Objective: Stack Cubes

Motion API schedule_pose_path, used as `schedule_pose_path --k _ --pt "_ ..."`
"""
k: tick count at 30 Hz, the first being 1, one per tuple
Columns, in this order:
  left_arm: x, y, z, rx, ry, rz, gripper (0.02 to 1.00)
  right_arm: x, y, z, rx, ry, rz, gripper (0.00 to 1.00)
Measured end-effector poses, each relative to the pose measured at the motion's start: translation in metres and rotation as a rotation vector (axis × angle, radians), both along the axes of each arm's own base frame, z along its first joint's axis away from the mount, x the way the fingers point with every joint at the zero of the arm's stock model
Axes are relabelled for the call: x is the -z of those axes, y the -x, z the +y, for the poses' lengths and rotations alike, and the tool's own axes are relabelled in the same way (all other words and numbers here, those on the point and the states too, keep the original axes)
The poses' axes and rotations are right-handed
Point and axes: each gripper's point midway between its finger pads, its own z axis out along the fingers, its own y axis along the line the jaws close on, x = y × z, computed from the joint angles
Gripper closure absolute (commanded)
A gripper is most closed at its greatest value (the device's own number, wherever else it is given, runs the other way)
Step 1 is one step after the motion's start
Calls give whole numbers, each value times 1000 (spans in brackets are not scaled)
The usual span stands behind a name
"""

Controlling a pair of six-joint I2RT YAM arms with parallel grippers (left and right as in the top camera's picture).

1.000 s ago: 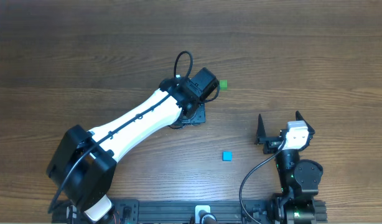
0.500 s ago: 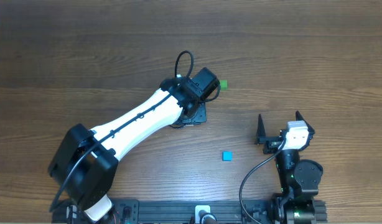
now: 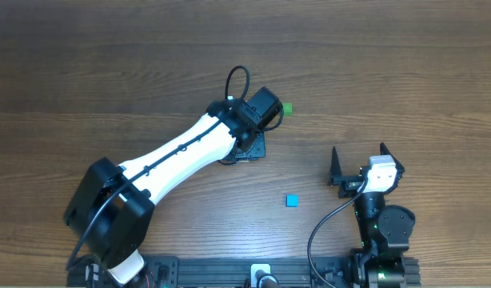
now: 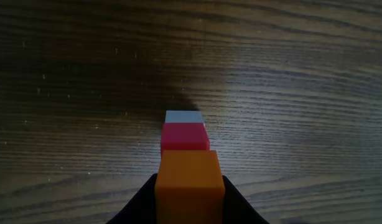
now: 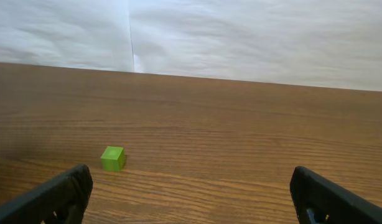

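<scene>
While the left gripper point(image 4: 190, 199) clamps a small orange plastic cube point(image 4: 190, 177) near the middle of the wooden table point(image 3: 109, 64), a red cube point(image 4: 185, 135) and a grey cube point(image 4: 183, 116) are stacked beneath it; the right gripper point(image 3: 359, 165) gapes by the front edge.

My left arm point(image 3: 181, 152) is a long white shell with a thin black cable running along it, black housings at both ends and a black cable loop point(image 3: 234, 78) at the wrist. My right arm point(image 3: 380, 222) is black, with small green lights point(image 3: 381, 276), a white wrist block point(image 3: 381, 170) and pointed black fingers point(image 3: 336, 166).
</scene>
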Motion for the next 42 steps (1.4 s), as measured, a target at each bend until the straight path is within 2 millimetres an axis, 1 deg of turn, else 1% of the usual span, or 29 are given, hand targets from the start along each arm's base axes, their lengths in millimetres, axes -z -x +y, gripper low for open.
schedule_pose_path --k 5,13,16,20,22,38,42 --pt "7 1 1 0 -13 14 978 0 0 0 0 0 0 7" --pt "6 -1 -1 0 -10 10 965 0 0 0 0 0 0 7" --pt "7 -1 -1 0 -10 10 936 0 0 0 0 1 0 7" --pt "6 -1 -1 0 -10 10 853 0 0 0 0 -1 0 9" --pt "6 -1 -1 0 -10 10 836 0 0 0 0 0 0 7" --pt "6 -1 -1 0 -10 10 820 0 0 0 0 0 0 9" --pt "6 -1 -1 0 -10 10 790 0 0 0 0 0 0 9"
